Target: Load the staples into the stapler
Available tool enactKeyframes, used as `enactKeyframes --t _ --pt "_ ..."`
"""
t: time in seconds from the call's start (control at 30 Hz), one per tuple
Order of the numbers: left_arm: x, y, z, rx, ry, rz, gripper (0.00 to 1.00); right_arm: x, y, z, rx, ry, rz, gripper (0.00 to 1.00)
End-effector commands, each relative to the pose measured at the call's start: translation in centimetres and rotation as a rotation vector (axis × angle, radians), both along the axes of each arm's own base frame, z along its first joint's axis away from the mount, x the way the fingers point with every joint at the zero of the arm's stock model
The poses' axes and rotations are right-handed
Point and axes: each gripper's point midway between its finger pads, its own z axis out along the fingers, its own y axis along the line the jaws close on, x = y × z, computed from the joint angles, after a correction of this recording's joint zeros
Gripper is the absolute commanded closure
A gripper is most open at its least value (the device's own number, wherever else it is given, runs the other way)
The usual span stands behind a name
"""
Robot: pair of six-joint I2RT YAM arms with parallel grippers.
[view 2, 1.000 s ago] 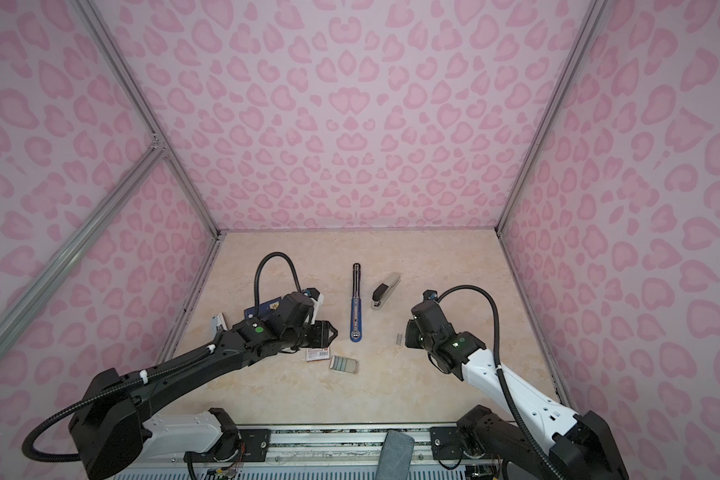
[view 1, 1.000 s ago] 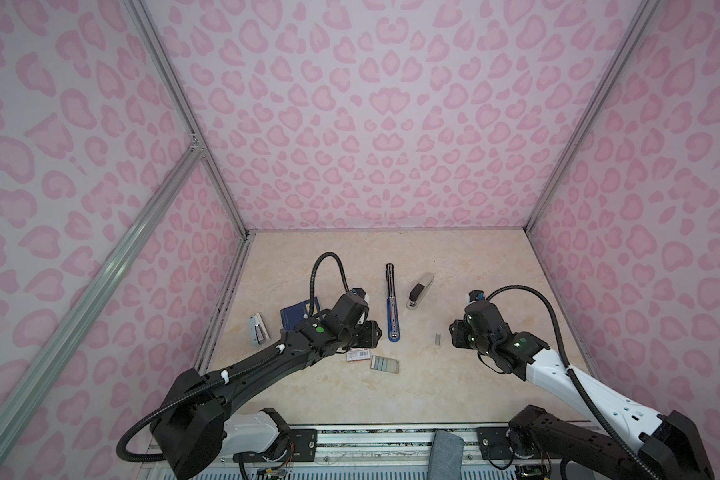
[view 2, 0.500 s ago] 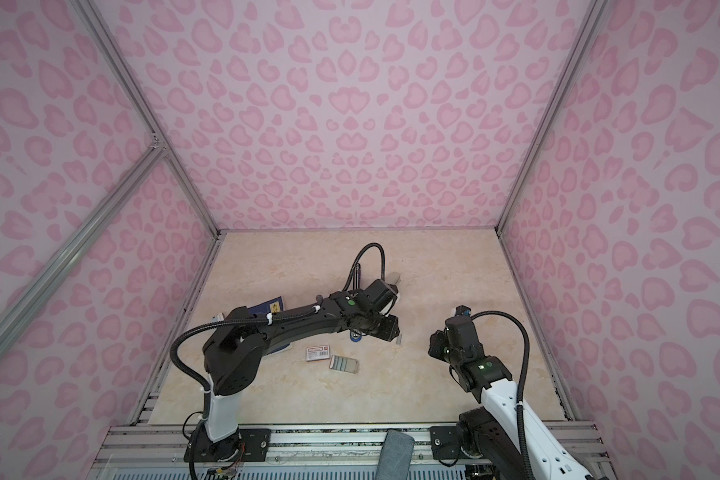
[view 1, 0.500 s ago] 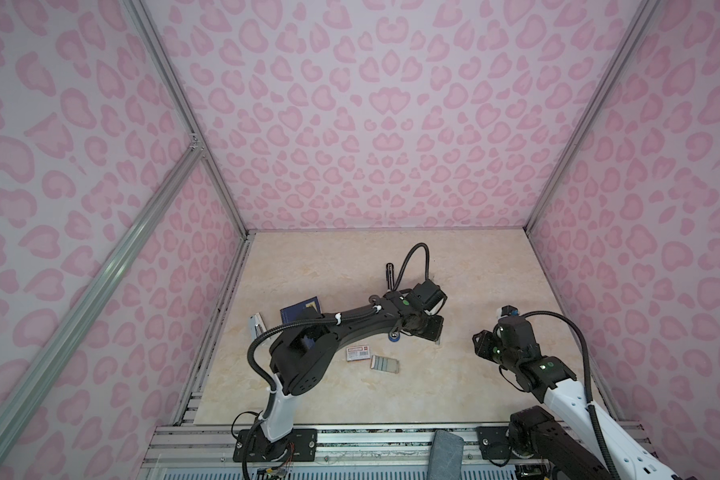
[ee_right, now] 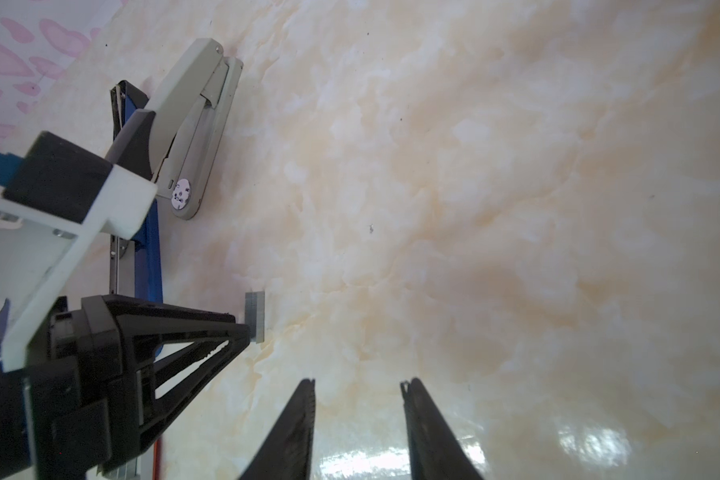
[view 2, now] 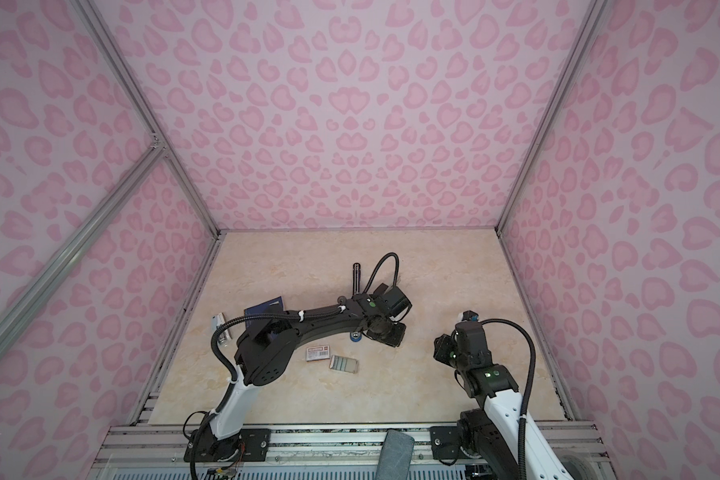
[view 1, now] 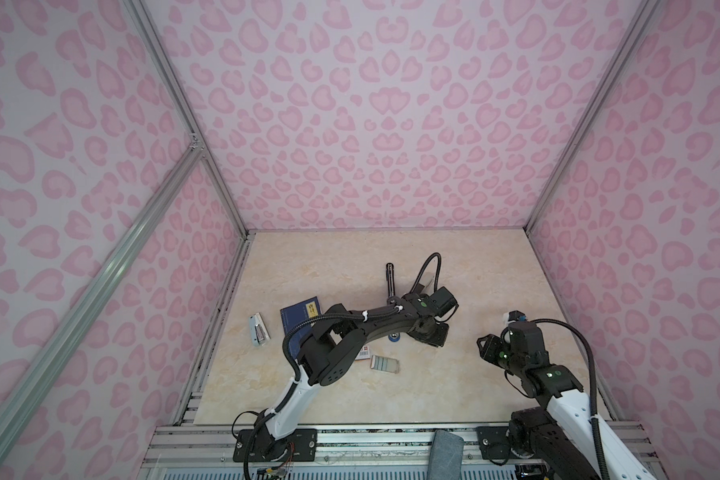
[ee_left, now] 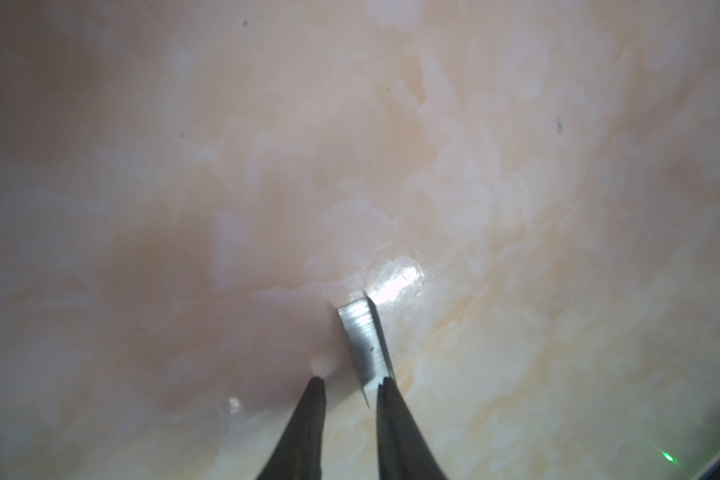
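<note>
A short loose strip of grey staples (ee_left: 364, 340) lies flat on the table, also seen in the right wrist view (ee_right: 254, 318). My left gripper (ee_left: 352, 384) reaches across the middle and is down at it. The jaws stand narrowly apart around the strip's near end; one fingertip (ee_left: 385, 386) touches its edge, the other is clear. More staples fill a pale tray (view 1: 385, 365) beside their white box (view 2: 319, 353). The stapler (view 1: 389, 276) is long and blue with a bare metal channel (ee_right: 115, 266), and lies opened flat. My right gripper (ee_right: 356, 386) is open and empty, low at the right (view 1: 489, 347).
A grey stapler-like tool (ee_right: 192, 124) lies on its side just past the left wrist. A dark blue booklet (view 1: 304, 309) and a small white and grey item (view 1: 258, 330) sit at the left. Patterned walls enclose three sides of the table.
My left arm swung from beside the white box across to the loose strip, and its jaws narrowed. My right arm drew back from that strip toward the front right.
</note>
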Motion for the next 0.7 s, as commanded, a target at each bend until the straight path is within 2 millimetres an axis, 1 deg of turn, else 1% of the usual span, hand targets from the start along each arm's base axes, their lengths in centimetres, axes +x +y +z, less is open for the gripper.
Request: enactKeyframes --t 0.0,0.03,0.27,0.5,0.67 --pt "0.1 0.4 -0.5 0.031 -0.001 0.001 0.73 0.0 0.2 -0.1 0.003 -0.003 0.014 0.62" --pt "0.1 0.4 -0.7 0.034 0.003 0.000 0.74 0.0 0.2 -0.1 0.004 -0.002 0.014 0.62" --pt "-0.1 0.9 -1.8 0.087 0.004 -0.018 0.89 0.0 0.0 -0.3 0.007 -0.005 0.006 0.62" --pt "-1.1 1.5 -1.9 0.166 -0.027 -0.065 0.90 0.0 0.1 -0.8 0.020 0.001 0.000 0.62" --pt "-1.7 1.7 -1.6 0.178 -0.031 -0.084 0.86 0.0 0.0 -0.9 0.025 0.001 -0.005 0.62"
